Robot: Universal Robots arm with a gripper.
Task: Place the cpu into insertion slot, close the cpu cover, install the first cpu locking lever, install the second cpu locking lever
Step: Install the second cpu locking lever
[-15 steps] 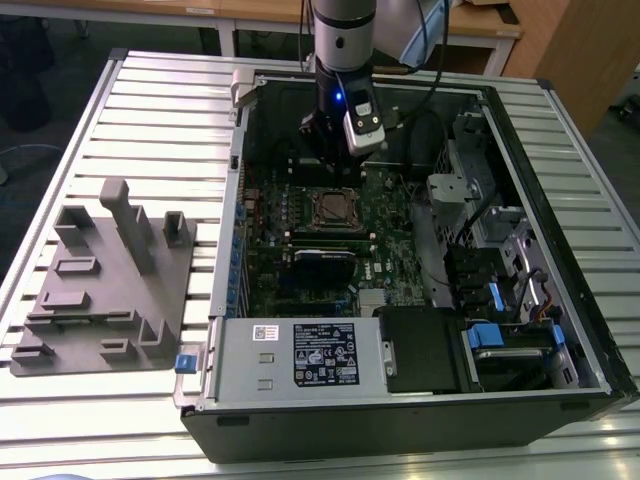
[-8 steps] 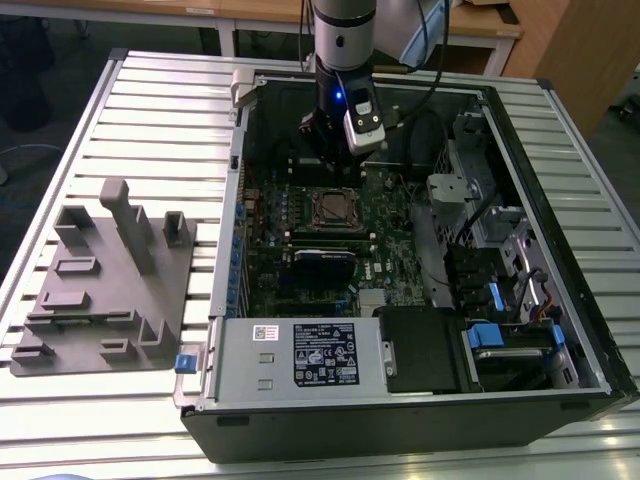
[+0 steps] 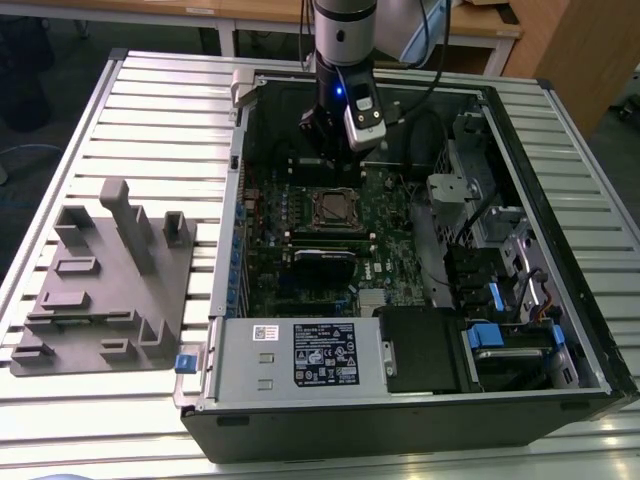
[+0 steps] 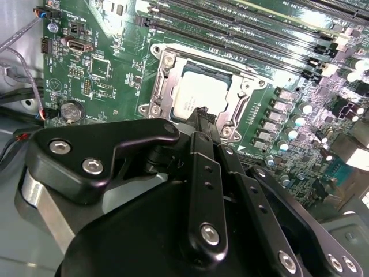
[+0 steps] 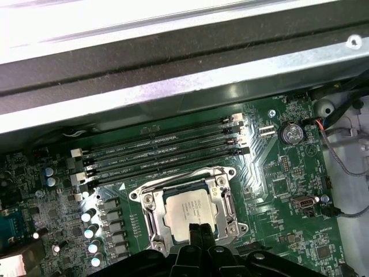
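The cpu point(image 5: 187, 210) point(image 4: 196, 95), a square chip with a dull silvery top, lies flat in the insertion slot point(image 3: 335, 207) on the green board inside the open computer case. The cpu cover point(image 5: 226, 202) point(image 4: 163, 86), a silvery frame, lies flat around the chip, whose top shows through the cut-out. My gripper point(image 4: 202, 113) point(image 5: 197, 229) hangs just above the socket's edge with its fingertips pressed together and nothing between them. In the exterior view the gripper point(image 3: 323, 152) stands over the board just behind the socket.
Long black memory slots point(image 5: 167, 153) point(image 4: 242, 34) run beside the socket. A coin battery point(image 5: 291, 134) and wires sit near the board's corner. The case wall point(image 5: 173, 75) rises close by. A grey fixture point(image 3: 110, 280) lies on the slatted table at the exterior view's left.
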